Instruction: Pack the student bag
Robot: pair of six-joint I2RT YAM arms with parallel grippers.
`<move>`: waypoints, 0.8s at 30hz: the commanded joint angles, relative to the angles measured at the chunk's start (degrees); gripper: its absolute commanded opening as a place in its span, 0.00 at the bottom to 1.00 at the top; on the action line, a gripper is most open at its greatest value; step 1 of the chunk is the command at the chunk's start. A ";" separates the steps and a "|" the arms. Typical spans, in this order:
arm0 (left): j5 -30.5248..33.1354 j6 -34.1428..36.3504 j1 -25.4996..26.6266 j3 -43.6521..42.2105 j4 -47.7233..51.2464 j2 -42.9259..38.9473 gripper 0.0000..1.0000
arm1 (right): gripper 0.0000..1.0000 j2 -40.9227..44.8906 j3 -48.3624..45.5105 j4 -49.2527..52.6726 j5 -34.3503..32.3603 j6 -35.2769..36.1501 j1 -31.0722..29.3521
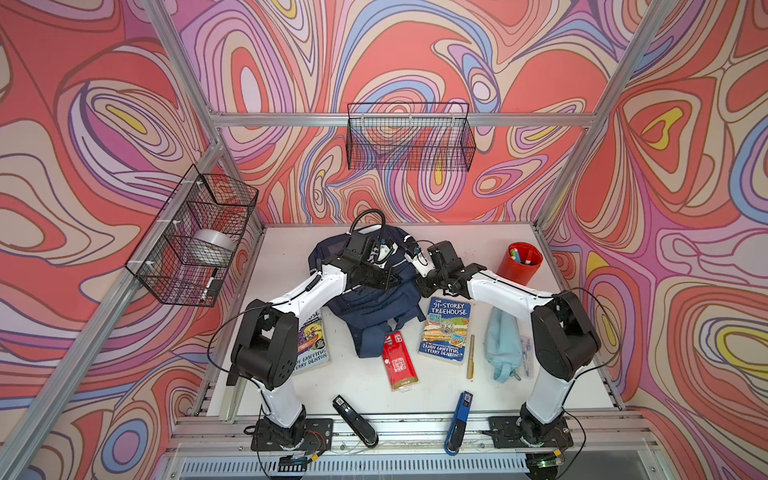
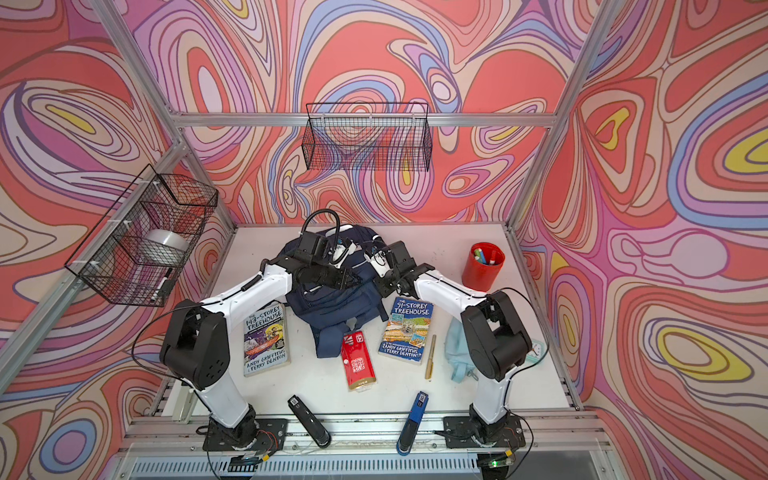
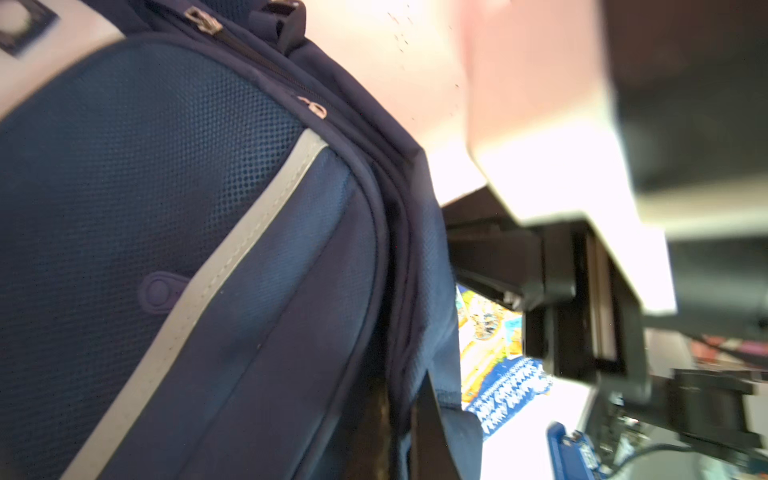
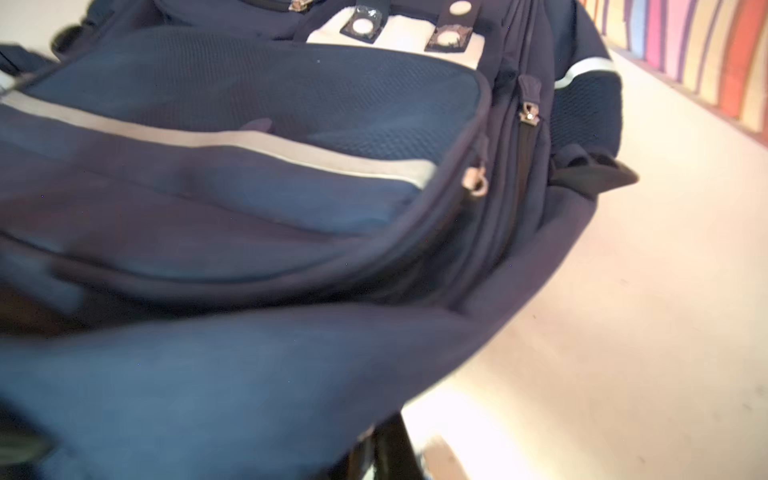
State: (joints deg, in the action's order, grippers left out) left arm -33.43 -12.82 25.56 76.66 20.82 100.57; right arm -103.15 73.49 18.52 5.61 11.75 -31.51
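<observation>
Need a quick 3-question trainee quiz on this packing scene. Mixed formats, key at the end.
1. True or false: the red packet is already inside the backpack.
2. What stands in the red cup? A) markers B) scissors C) a ruler
3. Fill in: the gold pen lies between the "91-Storey Treehouse" book and the light blue ____.

Key
1. False. It lies on the table in front of the backpack.
2. A
3. pouch
</observation>
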 commanded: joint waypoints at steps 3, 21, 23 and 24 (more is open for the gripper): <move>-9.50 -5.92 0.42 5.43 -4.50 3.14 0.00 | 0.00 3.51 -0.20 4.34 -3.05 1.35 -2.66; -5.76 -14.88 -1.79 5.73 -7.87 1.98 0.00 | 0.00 2.75 8.16 9.51 -5.51 3.13 -9.53; -5.90 -16.24 -1.89 5.23 -9.82 1.72 0.00 | 0.00 2.47 8.98 10.31 -4.80 3.19 -9.98; -6.70 -17.09 -2.04 5.34 -10.47 1.94 0.00 | 0.00 2.47 9.58 10.79 -5.02 3.15 -10.46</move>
State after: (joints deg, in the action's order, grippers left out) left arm -40.40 -26.59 23.51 79.18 18.17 103.39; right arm -102.08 80.71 28.40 -6.44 13.91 -38.06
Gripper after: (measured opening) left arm 0.048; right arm 0.079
